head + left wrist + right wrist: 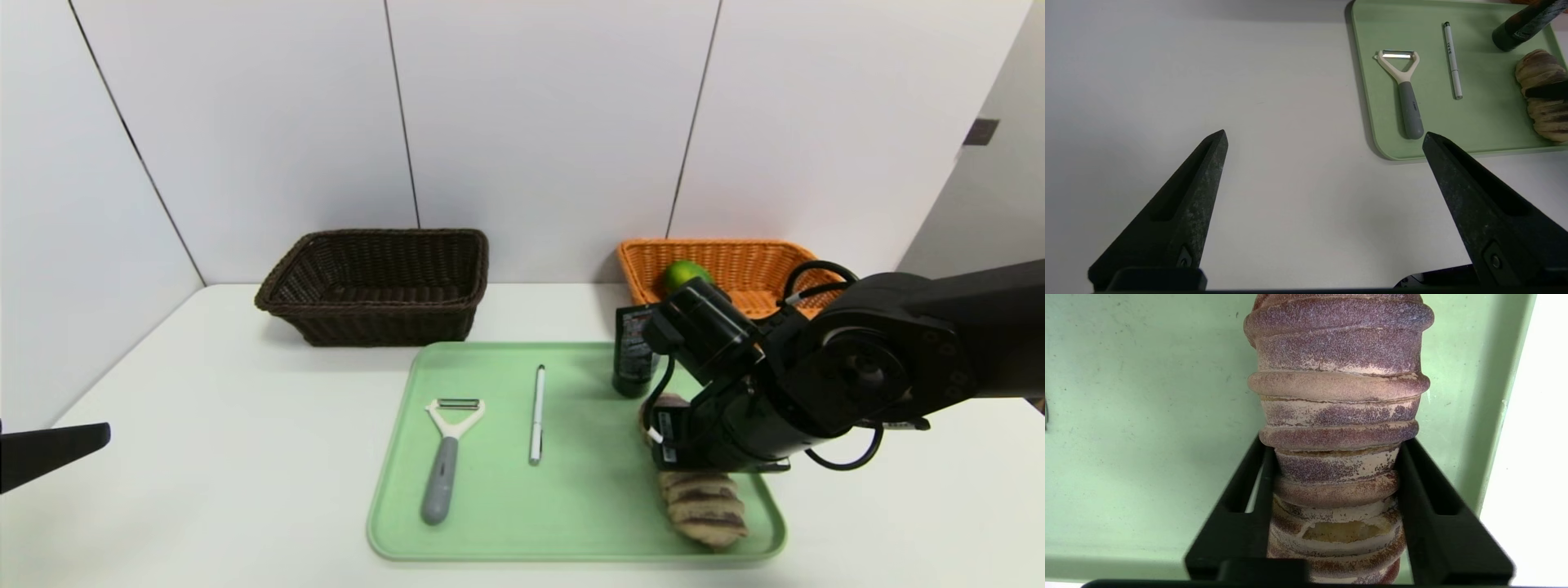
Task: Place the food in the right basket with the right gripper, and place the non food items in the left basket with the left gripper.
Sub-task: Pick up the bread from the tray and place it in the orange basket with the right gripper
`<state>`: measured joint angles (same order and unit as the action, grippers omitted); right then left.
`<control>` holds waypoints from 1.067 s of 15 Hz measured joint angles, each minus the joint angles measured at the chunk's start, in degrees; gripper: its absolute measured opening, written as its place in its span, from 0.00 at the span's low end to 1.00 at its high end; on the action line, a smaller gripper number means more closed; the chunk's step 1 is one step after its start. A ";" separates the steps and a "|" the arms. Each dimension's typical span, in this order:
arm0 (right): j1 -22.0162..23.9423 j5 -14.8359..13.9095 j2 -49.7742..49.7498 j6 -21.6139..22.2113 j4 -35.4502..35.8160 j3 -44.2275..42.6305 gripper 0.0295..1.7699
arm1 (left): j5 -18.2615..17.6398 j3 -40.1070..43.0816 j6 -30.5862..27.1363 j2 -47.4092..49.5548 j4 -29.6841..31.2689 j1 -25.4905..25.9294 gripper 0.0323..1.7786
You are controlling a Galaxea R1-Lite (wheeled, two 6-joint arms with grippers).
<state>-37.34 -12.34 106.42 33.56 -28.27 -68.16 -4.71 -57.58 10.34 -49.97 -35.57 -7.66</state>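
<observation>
Striped beige and purple-brown, the bread loaf [706, 510] lies along the right edge of the green tray [588, 506], its near end by the near right corner. With my right gripper [1337, 451] I close in on its sides. My left gripper [1325, 131] idles, spread wide, above the tabletop [229, 490], off the tray's near left corner.

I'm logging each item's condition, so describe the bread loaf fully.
The bread loaf is long and ridged, beige with purple-brown bands and a browner, crust-like patch. It lies lengthwise on the right side of the green tray. The right gripper has its jaws closing in on both long sides.
</observation>
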 joint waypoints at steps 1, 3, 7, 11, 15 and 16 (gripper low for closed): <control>0.00 0.00 -0.06 0.00 -0.01 0.09 0.34 | 0.02 0.00 0.02 0.05 0.02 0.00 0.95; -0.02 -0.06 -0.33 0.01 -0.04 0.05 0.08 | 0.00 -0.06 0.00 0.11 0.00 0.00 0.95; 0.00 -0.04 -2.51 -0.46 -0.11 -0.37 0.08 | 0.05 -0.02 -0.01 0.13 0.00 0.00 0.95; -0.09 2.23 -9.29 -1.37 -0.06 -0.48 0.08 | 0.05 0.00 -0.04 0.06 0.00 0.00 0.95; 2.23 6.14 -18.66 -2.97 0.85 -1.13 0.08 | -0.06 0.02 -0.04 -0.20 0.13 0.00 0.95; 4.30 6.75 -20.18 -3.17 2.73 -1.71 0.08 | -0.11 0.00 -0.04 -0.24 0.13 0.00 0.95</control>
<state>-33.04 -5.58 86.25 30.39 -25.54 -69.86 -4.82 -57.58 10.30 -50.21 -35.44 -7.66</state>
